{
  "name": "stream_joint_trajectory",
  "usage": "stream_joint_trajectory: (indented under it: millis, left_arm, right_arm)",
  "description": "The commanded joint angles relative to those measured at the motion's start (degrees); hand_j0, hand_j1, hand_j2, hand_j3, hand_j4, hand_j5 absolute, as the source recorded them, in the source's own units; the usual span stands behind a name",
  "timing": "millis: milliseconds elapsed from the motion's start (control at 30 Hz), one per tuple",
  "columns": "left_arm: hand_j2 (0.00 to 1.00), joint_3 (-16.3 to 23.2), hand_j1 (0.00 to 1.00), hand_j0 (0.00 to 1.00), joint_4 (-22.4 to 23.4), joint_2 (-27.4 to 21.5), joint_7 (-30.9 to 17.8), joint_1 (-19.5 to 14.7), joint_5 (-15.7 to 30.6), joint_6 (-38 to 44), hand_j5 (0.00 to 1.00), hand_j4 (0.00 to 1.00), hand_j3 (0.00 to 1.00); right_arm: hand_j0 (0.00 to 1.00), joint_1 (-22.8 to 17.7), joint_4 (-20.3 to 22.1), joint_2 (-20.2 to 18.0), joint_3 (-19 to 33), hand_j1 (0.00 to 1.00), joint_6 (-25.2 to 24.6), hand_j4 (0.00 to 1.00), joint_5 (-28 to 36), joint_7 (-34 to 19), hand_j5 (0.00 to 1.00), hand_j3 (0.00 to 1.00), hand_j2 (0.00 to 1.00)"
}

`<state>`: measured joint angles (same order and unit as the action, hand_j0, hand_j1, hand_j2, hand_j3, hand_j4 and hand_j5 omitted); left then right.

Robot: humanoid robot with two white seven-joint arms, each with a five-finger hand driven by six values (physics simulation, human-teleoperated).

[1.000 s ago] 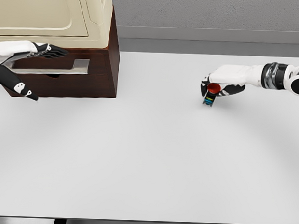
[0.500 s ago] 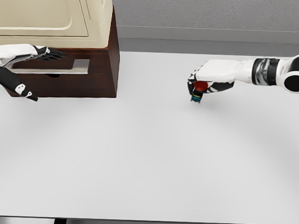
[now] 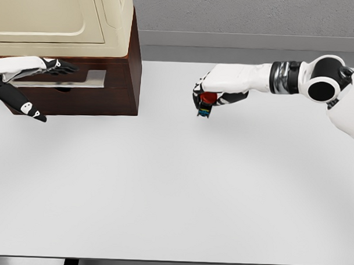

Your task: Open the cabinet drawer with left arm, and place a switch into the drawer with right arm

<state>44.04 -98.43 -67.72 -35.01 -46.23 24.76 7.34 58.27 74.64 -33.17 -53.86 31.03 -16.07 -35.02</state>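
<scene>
small red-buttoned switch (image 3: 205,103) with dark striped body in right hand (image 3: 212,93)

Place: a simulated test bench is showing
Evidence: bare white table (image 3: 175,190), grey wall (image 3: 245,15) sitting upper right

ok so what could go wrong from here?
1. The drawer is still shut under the cream cabinet top, so the switch may have no way in.
2. The left hand is at the drawer's handle, right where the right hand is headed; they could collide.
3. The switch hangs partly below the right hand's fingers and might slip out above the table.
</scene>
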Motion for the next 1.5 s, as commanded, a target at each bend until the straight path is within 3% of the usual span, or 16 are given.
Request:
stream_joint_trajectory:
  millis: [0,267,467,600,833,967,1467]
  left_arm:
    - [1.0,-0.88,1.0,1.0,0.08,0.13,0.01,0.26,0.12,0.13,1.0,1.0,1.0]
    - [1.0,-0.97,1.0,1.0,0.61,0.4,0.01,0.7,0.12,0.13,1.0,1.0,1.0]
    - [1.0,-0.97,1.0,1.0,0.87,0.4,0.01,0.96,0.2,0.13,1.0,1.0,1.0]
    - [1.0,-0.97,1.0,1.0,0.78,0.49,0.01,1.67,0.29,0.04,1.0,1.0,1.0]
    - [1.0,-1.06,1.0,1.0,0.34,0.31,0.01,2.63,0.82,-0.04,1.0,1.0,1.0]
    - [1.0,-7.83,1.0,1.0,-0.62,-0.31,0.01,8.52,1.08,-0.13,1.0,1.0,1.0]
    - [1.0,-7.74,1.0,1.0,-1.85,-2.85,0.01,10.11,4.95,0.13,1.0,1.0,1.0]
  right_arm:
    - [0.48,0.0,-0.02,1.26,-0.28,0.48,-0.18,0.48,0.34,0.02,0.48,0.48,0.48]
    - [0.48,1.67,0.41,3.99,-1.08,0.48,-0.18,0.48,0.34,0.02,0.48,0.48,0.48]
    - [0.48,2.11,6.57,3.55,-1.34,0.48,-0.27,0.48,0.78,0.02,0.48,0.48,0.48]
    - [0.48,2.64,10.08,1.26,-1.6,0.48,-0.36,0.48,2.8,0.02,0.48,0.48,0.48]
    - [0.48,4.48,11.58,-0.41,-1.69,0.48,-0.36,0.48,6.23,0.02,0.48,0.48,0.48]
    - [0.48,5.27,11.67,-0.32,-1.69,0.48,-0.44,0.48,7.02,0.02,0.48,0.48,0.48]
    - [0.48,6.24,11.58,-0.14,-2.04,0.48,-0.62,0.48,8.25,0.02,0.48,0.48,0.48]
